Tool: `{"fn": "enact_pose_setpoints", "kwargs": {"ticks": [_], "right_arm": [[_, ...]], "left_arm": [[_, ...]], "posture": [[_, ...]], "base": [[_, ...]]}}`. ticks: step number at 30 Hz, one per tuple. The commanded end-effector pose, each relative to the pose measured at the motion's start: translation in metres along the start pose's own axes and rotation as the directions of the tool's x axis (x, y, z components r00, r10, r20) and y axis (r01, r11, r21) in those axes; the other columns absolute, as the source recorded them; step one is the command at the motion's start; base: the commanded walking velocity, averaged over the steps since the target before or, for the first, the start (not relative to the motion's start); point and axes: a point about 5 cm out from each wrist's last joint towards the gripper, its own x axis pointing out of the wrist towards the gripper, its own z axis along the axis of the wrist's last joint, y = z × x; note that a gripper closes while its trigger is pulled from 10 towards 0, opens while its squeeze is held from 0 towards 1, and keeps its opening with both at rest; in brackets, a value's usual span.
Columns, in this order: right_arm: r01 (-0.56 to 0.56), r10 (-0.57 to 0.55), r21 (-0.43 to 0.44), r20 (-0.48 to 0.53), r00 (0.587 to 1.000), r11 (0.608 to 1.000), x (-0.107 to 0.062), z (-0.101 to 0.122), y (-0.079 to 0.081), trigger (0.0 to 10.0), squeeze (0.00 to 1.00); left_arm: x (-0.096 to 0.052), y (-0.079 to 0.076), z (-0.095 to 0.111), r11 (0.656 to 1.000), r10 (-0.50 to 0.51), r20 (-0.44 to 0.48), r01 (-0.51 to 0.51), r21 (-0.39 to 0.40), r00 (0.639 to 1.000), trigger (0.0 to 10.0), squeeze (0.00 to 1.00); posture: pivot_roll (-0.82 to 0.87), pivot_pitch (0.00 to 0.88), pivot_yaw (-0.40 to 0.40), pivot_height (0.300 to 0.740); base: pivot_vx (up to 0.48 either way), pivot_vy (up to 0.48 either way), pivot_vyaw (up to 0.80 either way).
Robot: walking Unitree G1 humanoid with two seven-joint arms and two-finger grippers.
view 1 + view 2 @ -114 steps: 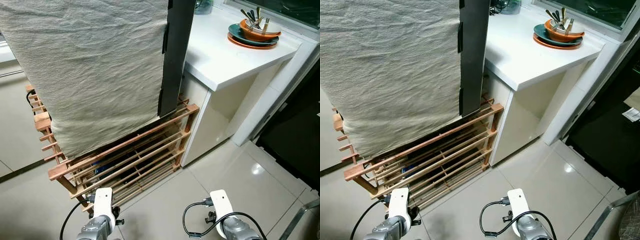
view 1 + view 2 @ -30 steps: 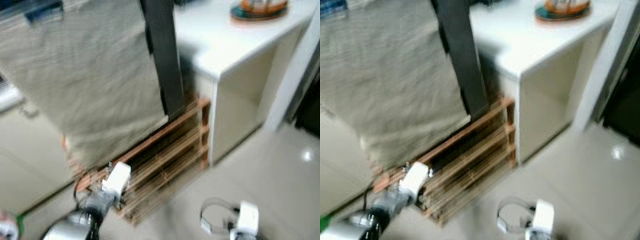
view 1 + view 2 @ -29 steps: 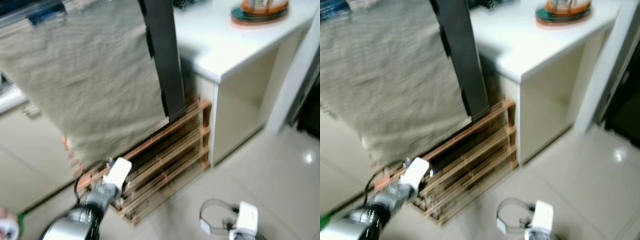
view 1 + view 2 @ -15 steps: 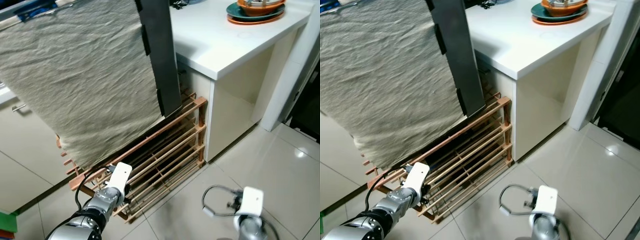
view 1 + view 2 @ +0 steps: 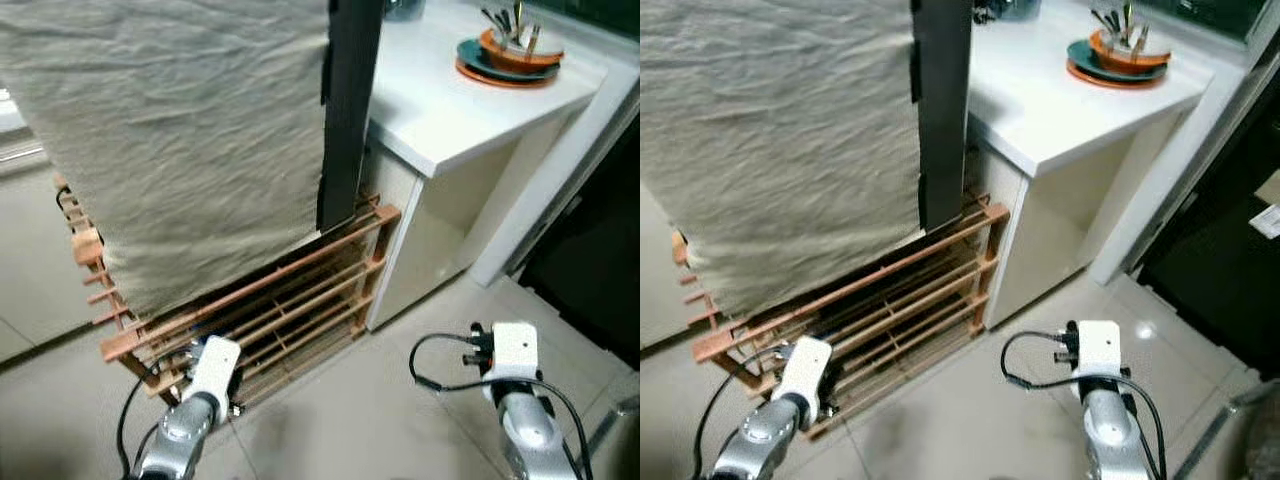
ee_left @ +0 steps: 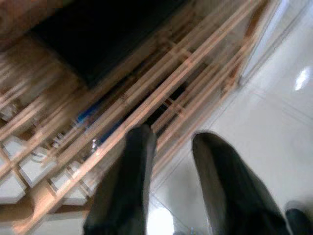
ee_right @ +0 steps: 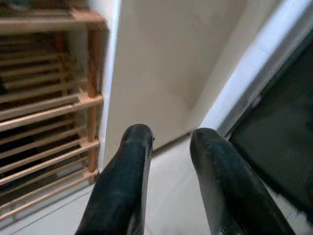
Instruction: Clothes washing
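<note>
Nearest the camera, at the bottom of the head views, both arms poke up over the pale tiled floor [image 5: 330,420]. The left gripper [image 6: 168,142] sits at the lower left, right in front of the wooden rack; in the wrist view its two black fingers are spread a little apart with nothing between them, pointing at the slats. The right gripper [image 7: 168,134] is at the lower right with a black cable looped beside it; its fingers are also parted and empty, aimed at the foot of the white cabinet side, to the right of the rack.

A bit further back, the wooden rack [image 5: 260,300] runs across the lower left and middle of the frame, its right end just beside the white counter [image 5: 450,110].

Draped over the rack and covering most of the upper left is the big beige cloth [image 5: 180,130], wrinkled and hanging down to the top rails. A dark panel [image 5: 345,110] hangs along its right edge, top centre.

Far back at the upper right, a stack of dishes [image 5: 505,60] with some utensils in the orange bowl sits on the counter
</note>
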Motion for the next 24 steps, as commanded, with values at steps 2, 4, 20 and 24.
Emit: {"fn": "enact_pose_setpoints", "kwargs": {"ticks": [2, 4, 20, 24], "right_arm": [[-0.044, 0.044, 0.013, 0.037, 0.998, 0.999, -0.002, 0.014, 0.001, 10.0, 1.00], [-0.044, 0.043, 0.009, 0.058, 0.997, 0.999, -0.003, 0.020, 0.003, 10.0, 1.00], [-0.099, 0.090, 0.106, 0.082, 0.993, 0.989, -0.040, 0.056, 0.014, 10.0, 1.00], [-0.065, 0.059, 0.085, 0.070, 0.996, 0.994, -0.046, 0.057, 0.009, 10.0, 1.00]], "left_arm": [[-0.005, 0.004, 0.030, 0.997, 0.044, 0.130, -0.035, -0.072, 0.991, 10.0, 1.00], [-0.011, 0.004, 0.047, 0.998, 0.060, 0.193, -0.057, -0.024, 0.979, 10.0, 1.00], [-0.031, -0.011, 0.128, 0.988, -0.044, 0.412, 0.102, -0.120, 0.910, 10.0, 0.00], [-0.035, -0.022, 0.137, 0.990, -0.130, 0.444, 0.140, 0.010, 0.886, 10.0, 0.00]], "posture": [[-0.18, 0.000, -0.128, 0.740], [-0.17, 0.000, -0.137, 0.740], [-0.21, 0.000, 0.007, 0.740], [-0.21, 0.000, 0.011, 0.740]], "base": [[0.000, 0.000, 0.00], [0.000, 0.000, 0.00], [0.000, 0.000, -0.08], [0.000, 0.000, -0.80]]}}
